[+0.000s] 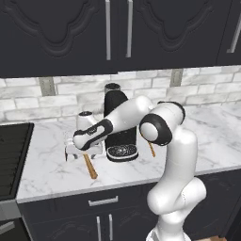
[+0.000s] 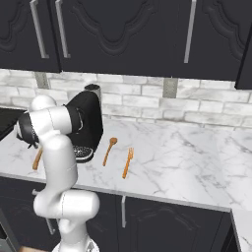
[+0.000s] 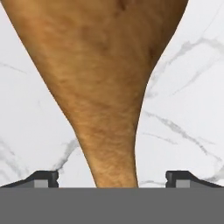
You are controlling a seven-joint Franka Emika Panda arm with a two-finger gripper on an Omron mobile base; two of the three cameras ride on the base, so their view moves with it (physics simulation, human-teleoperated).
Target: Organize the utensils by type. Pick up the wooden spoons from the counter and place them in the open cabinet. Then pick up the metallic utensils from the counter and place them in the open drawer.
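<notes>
The large wooden spoon (image 3: 105,87) lies on the white marble counter (image 1: 47,174), left of the coffee machine. Its handle (image 1: 89,167) sticks out toward the counter's front edge, and the same spoon (image 2: 37,158) shows beside the arm in the right base view. My gripper (image 1: 84,154) is low over the spoon's bowl end. In the hand view the gripper (image 3: 113,179) is open, its fingertips (image 3: 43,178) standing apart from the neck on either side. The slimmer wooden spoon (image 2: 110,150) and the orange fork (image 2: 128,162) lie right of the machine. The open cabinet and open drawer are out of view.
A black coffee machine (image 1: 117,122) stands just right of the gripper, close to the hand. A dark stove (image 1: 12,155) borders the counter on the left. Closed dark upper cabinets (image 1: 108,33) hang above. The counter (image 2: 187,162) runs bare to the right.
</notes>
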